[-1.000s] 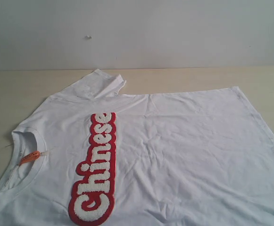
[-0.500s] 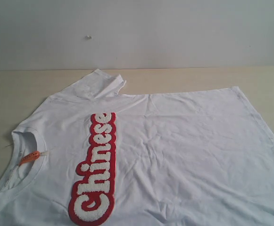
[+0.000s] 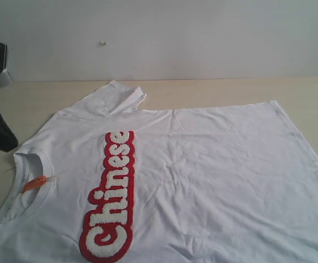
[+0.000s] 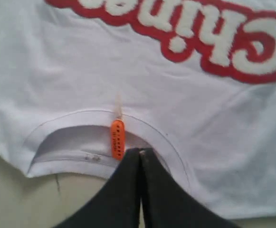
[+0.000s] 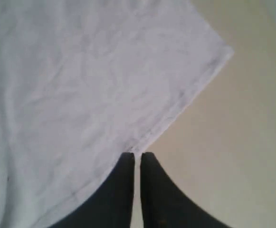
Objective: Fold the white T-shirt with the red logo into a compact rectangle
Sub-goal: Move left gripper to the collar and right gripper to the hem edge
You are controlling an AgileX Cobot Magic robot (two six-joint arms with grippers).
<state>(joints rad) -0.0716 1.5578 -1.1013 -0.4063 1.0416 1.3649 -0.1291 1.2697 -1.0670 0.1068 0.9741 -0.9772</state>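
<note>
The white T-shirt lies spread flat on the table, collar at the left and hem at the right. The red logo runs down its chest and also shows in the left wrist view. An orange neck tag sits in the collar. My left gripper hangs shut and empty above the collar's edge, still well up and short of the tag; in the exterior view it shows at the far left. My right gripper is shut with only a thin slit, empty, over the shirt's hem edge.
The pale wooden table runs back to a white wall. The shirt's far sleeve lies folded over on itself at the back. Bare table shows beside the hem corner. The shirt's near part runs off the exterior view's bottom edge.
My left arm has come into the exterior view at the left edge, beside the collar. A dark sliver has appeared at the top right edge. The shirt has not moved.
</note>
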